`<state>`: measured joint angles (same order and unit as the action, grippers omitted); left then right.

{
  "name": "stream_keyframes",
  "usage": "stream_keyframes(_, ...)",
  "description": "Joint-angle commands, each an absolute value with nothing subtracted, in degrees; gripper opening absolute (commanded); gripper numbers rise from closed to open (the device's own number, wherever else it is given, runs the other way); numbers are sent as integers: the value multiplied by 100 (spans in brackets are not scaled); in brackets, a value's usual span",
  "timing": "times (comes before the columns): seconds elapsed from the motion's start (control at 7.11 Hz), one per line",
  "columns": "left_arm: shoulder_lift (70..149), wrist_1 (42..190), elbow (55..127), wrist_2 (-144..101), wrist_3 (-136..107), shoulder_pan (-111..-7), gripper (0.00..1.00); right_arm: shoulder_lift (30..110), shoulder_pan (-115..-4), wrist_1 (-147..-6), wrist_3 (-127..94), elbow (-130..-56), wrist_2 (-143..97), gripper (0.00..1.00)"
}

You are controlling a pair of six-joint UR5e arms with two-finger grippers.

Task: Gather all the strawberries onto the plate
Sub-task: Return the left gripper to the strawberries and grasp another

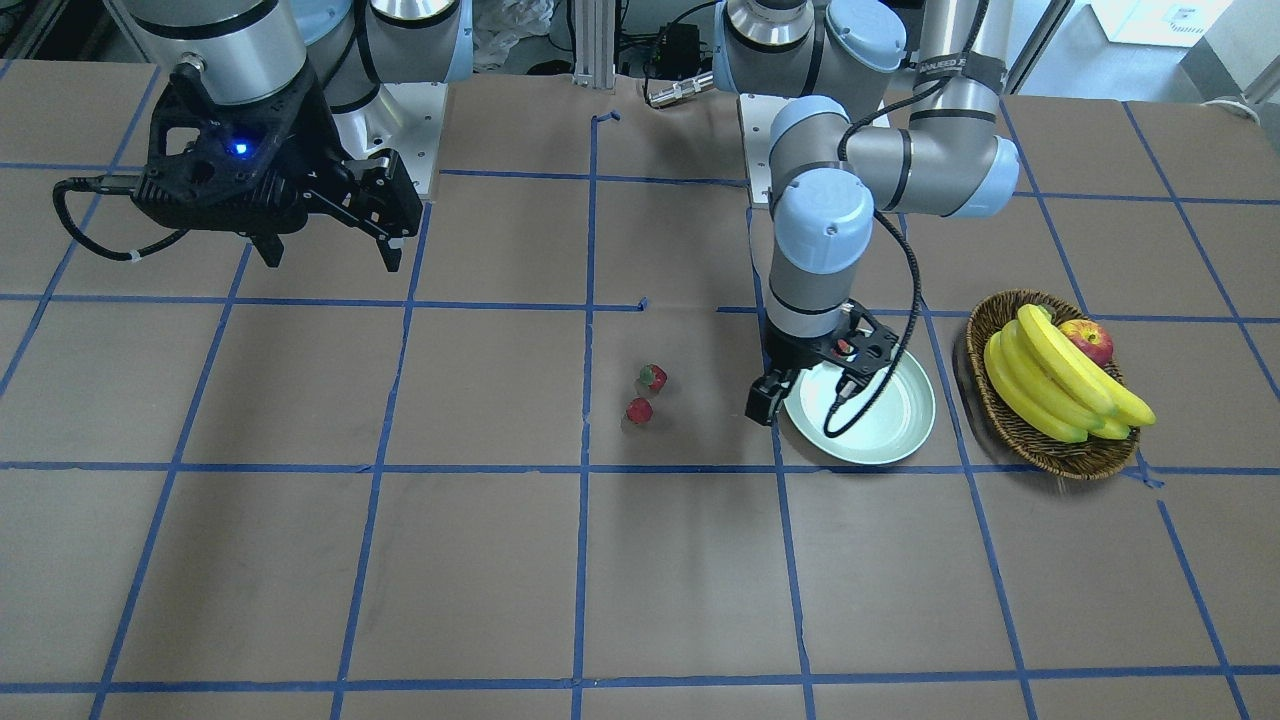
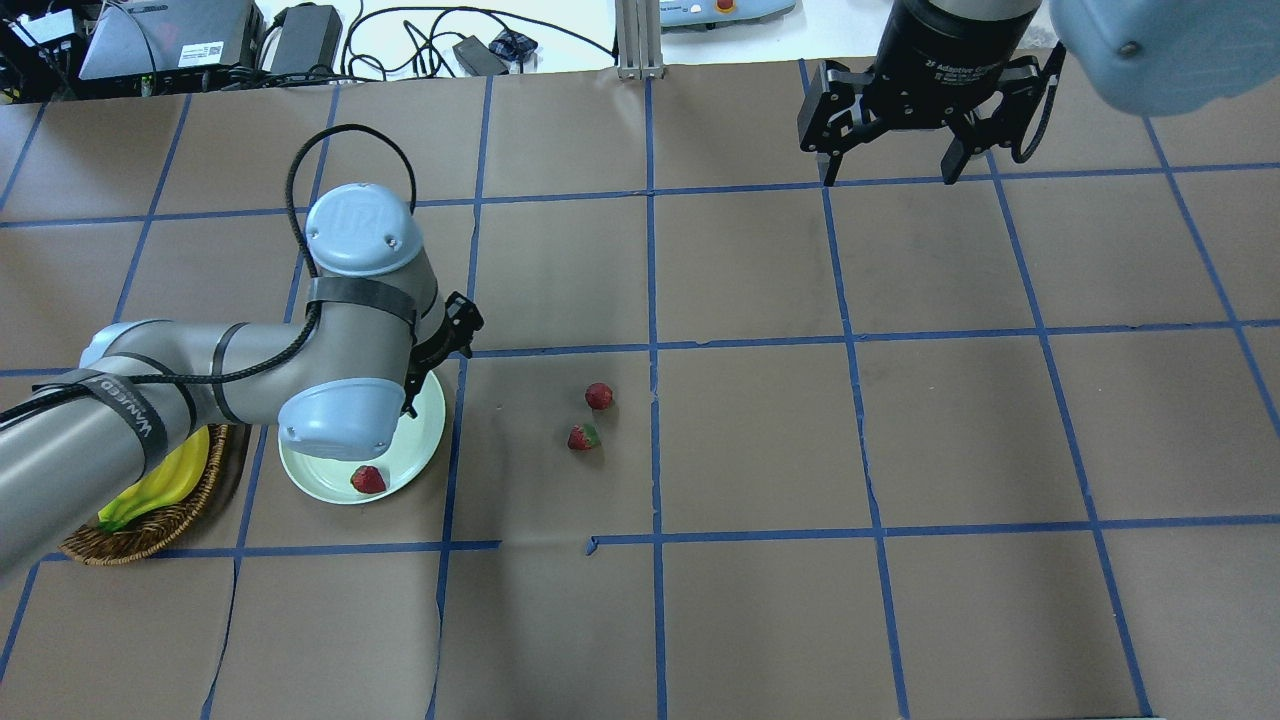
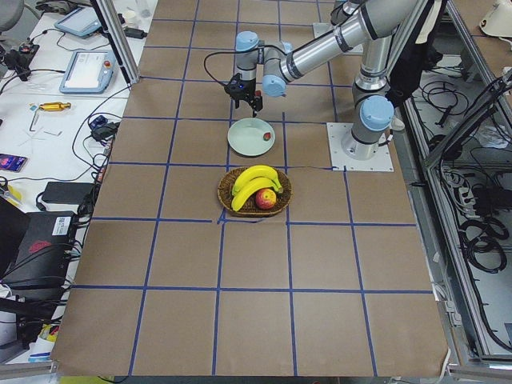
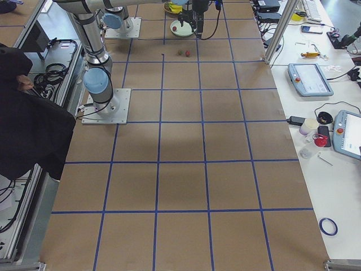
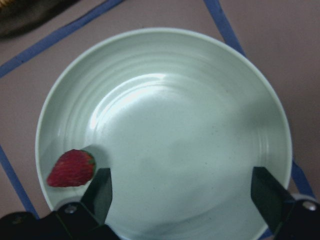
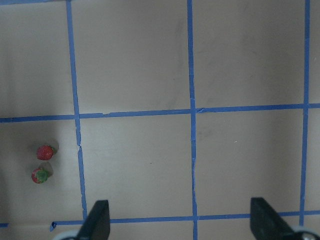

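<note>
You're standing in a robotics lab. Brown paper gridded with blue tape (image 2: 651, 260) covers the table (image 2: 750, 440). Teach pendants (image 4: 308, 79) and loose cables (image 2: 400, 35) crowd the white benches (image 4: 338, 186) beside it.

The plate (image 5: 165, 75) is pale mint green with faint concentric rings; one strawberry (image 5: 71, 168) is deep red with a dark green cap; a second strawberry (image 2: 599, 396) is plain red; a third strawberry (image 2: 583, 437) is red with a green cap; the table (image 2: 750, 450) is brown, gridded with blue tape; the basket (image 1: 1010, 425) is brown woven wicker; the bananas (image 1: 1060, 385) are yellow; the apple (image 1: 1088, 340) is red and yellow; the left arm (image 2: 250, 370) and right arm (image 1: 220, 40) are silver-grey with pale blue caps; the left gripper (image 5: 182, 195) and right gripper (image 2: 888, 178) are black.
</note>
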<state>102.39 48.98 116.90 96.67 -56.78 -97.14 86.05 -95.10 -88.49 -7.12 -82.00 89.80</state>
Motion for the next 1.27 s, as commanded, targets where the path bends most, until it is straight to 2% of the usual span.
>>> stream_keyframes(0.0,10327,4904,11487,9124,-4909,-10456,100,8604,-9510,-8842,-712,-8200,8974,100)
stream_keyframes(0.28,10476,4904,11513,9175,-2722,-10818,98,8604,-9510,-8833,-712,-8200,8974,100)
stream_keyframes(0.56,10677,4948,11645,9185,-2014,-10942,96,8604,-9518,-8833,-712,-8200,8974,100)
stream_keyframes(1.13,10907,4878,11638,9193,-1873,-10978,77,8604,-9510,-8833,-712,-8200,8974,100)
